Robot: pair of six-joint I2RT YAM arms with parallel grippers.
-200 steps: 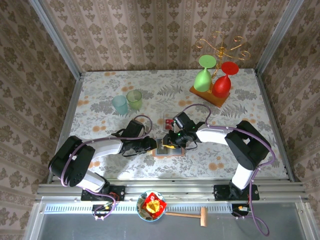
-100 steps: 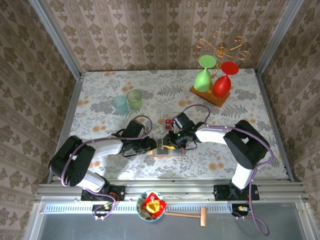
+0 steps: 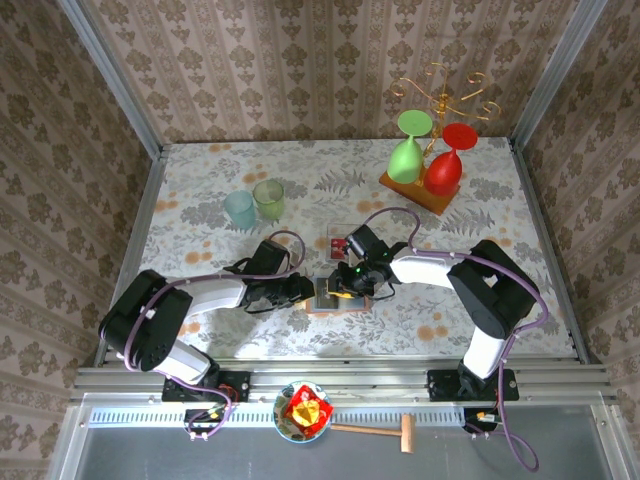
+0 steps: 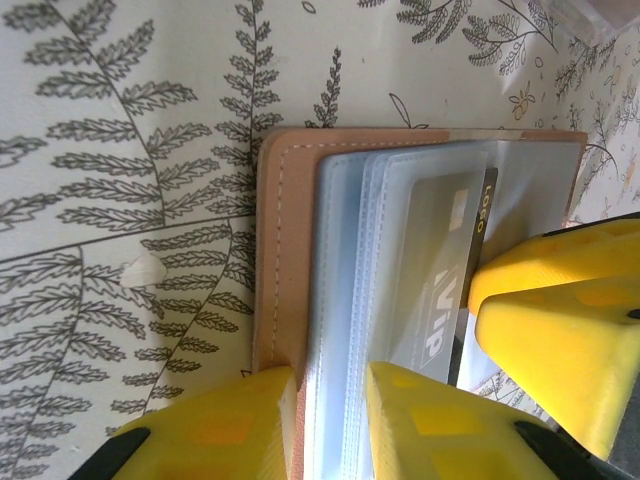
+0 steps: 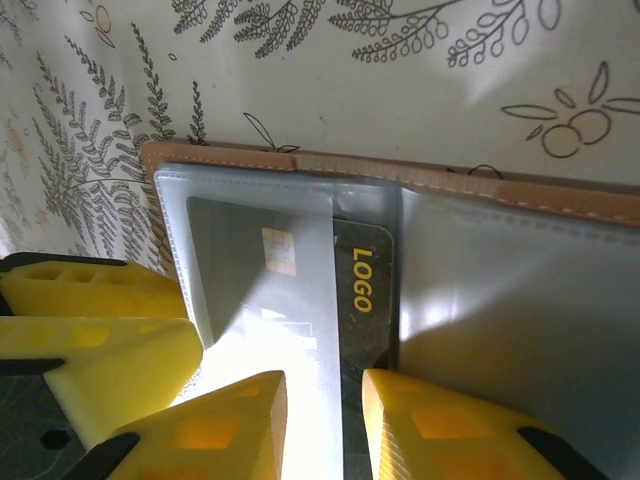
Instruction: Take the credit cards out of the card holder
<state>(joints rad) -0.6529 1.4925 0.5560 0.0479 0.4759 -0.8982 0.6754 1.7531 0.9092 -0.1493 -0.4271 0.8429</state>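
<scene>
The salmon-brown card holder [image 3: 330, 300] lies open on the table between both arms, its clear sleeves [image 4: 350, 260] up. A dark credit card [image 5: 362, 280] marked LOGO sticks partway out of one sleeve. My left gripper [image 4: 330, 385] stands narrowly open; one tip rests at the cover's stitched edge [image 4: 285, 250], the other on the sleeves. My right gripper [image 5: 325, 385] is also narrowly open, with its fingertips either side of the card's bare strip. In the top view the left gripper [image 3: 310, 290] and right gripper [image 3: 343, 284] meet over the holder. A red card [image 3: 336, 240] lies just behind them.
A teal cup [image 3: 239, 209] and a green cup [image 3: 268, 199] stand at the back left. At the back right a wooden stand [image 3: 420, 190] holds a green and a red glass. A bowl [image 3: 303, 412] and a wooden mallet [image 3: 380, 430] sit on the front rail.
</scene>
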